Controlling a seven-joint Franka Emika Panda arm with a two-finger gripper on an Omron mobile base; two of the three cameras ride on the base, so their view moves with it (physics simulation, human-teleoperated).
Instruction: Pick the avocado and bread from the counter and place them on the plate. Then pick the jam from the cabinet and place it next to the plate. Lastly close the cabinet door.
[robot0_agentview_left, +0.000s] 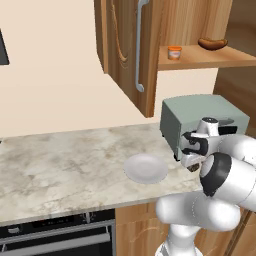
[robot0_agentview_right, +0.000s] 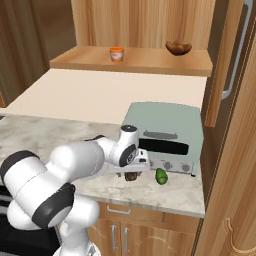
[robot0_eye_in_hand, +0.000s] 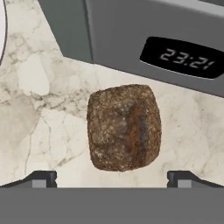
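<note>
The bread (robot0_eye_in_hand: 124, 127), a dark brown rough lump, lies on the marbled counter (robot0_agentview_left: 65, 165) just in front of the toaster oven. My gripper (robot0_eye_in_hand: 111, 178) hangs right above it, open, with one fingertip wide on each side and nothing held. In the right base view the gripper (robot0_agentview_right: 132, 171) covers only the top of the bread (robot0_agentview_right: 132, 176). The green avocado (robot0_agentview_right: 161, 176) lies a short way to its right. The white plate (robot0_agentview_left: 145, 168) sits on the counter left of the hand. The orange jam (robot0_agentview_left: 174, 52) jar stands on the shelf of the cabinet (robot0_agentview_right: 150, 62). The cabinet door (robot0_agentview_left: 127, 55) stands open.
A grey-green toaster oven (robot0_agentview_right: 167, 132) stands directly behind the bread and avocado. An orange-brown sausage-shaped thing (robot0_agentview_left: 212, 44) lies on the shelf right of the jam. A second wooden door (robot0_agentview_right: 235, 150) stands close at the right. An oven front (robot0_agentview_left: 55, 235) is below the counter edge.
</note>
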